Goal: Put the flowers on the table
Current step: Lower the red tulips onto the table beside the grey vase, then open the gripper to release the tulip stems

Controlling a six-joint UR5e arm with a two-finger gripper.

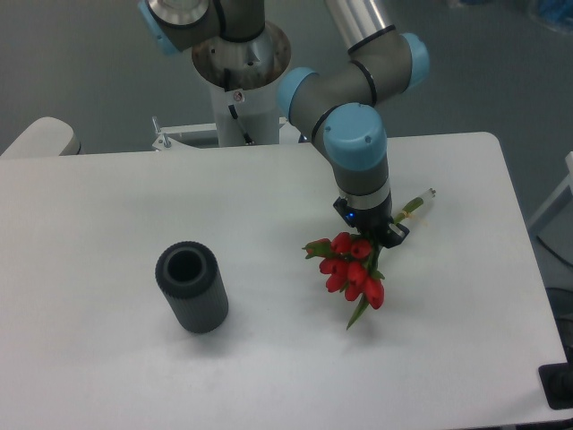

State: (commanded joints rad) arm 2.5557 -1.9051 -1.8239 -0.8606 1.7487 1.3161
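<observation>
Now the end effector [374,235] is reaching down over the right half of the desk [107,376]. It is sitting right on the flowers [354,267], but I cannot tell if it is squeezing them. Their stems are pointing to the far right corner. Left of them, well back from the front edge, a dark vase [192,288] is standing.

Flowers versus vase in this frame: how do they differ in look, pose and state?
The flowers are red blooms with green leaves and stems; the vase is a plain dark grey ribbed cylinder. The flowers lie tilted, stems pointing up-right, while the vase stands upright with its open mouth showing. The gripper is at the flowers; the vase stands alone, apart to their left. Both are over the white table.
</observation>
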